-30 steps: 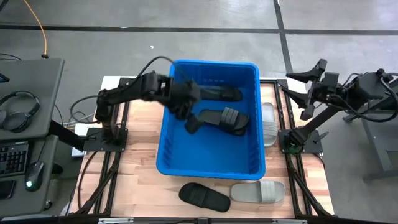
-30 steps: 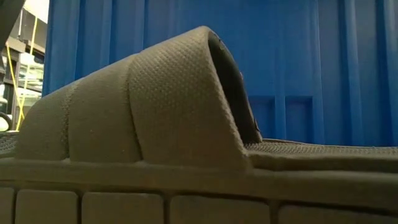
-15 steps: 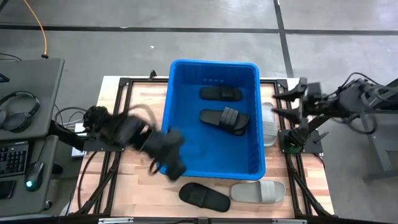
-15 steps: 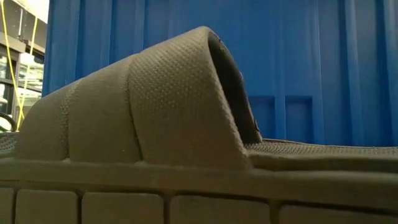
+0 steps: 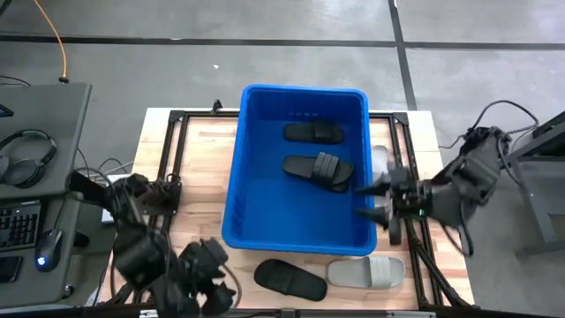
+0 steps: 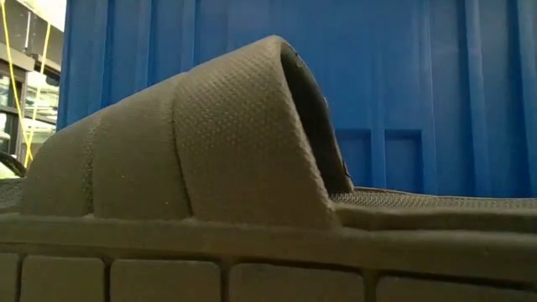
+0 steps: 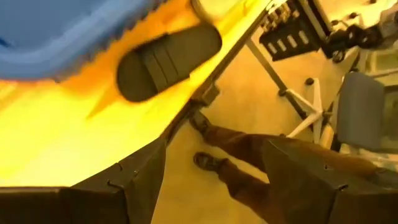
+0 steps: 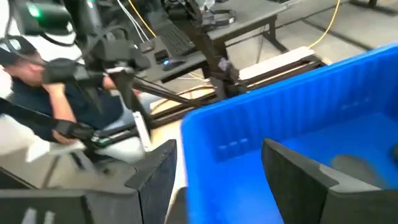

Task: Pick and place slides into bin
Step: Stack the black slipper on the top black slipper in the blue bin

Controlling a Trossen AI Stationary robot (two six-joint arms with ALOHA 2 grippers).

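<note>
The left arm has swung out of the bright blue ribbed plastic bin [image 5: 300,168] to the table's near left corner; from above, its left gripper [image 5: 214,296] hangs empty, fingers apart. The right gripper [image 5: 375,201], fingers spread, empty, sits at the bin's right rim. Two matte black slides [image 5: 316,133] lie inside. Low view: a black slide [image 6: 193,151] against the bin. Left wrist: the same black slide [image 7: 169,61] beside it.

A robotics lab or workshop: a bare grey concrete floor [image 5: 265,62] with dark seams, a wooden work surface [image 5: 196,190] in a black metal frame, and a side desk [image 5: 44,132] with a keyboard [image 5: 18,225], headphones [image 5: 26,155] and loose cables. A seated person [image 8: 37,81] works nearby.
</note>
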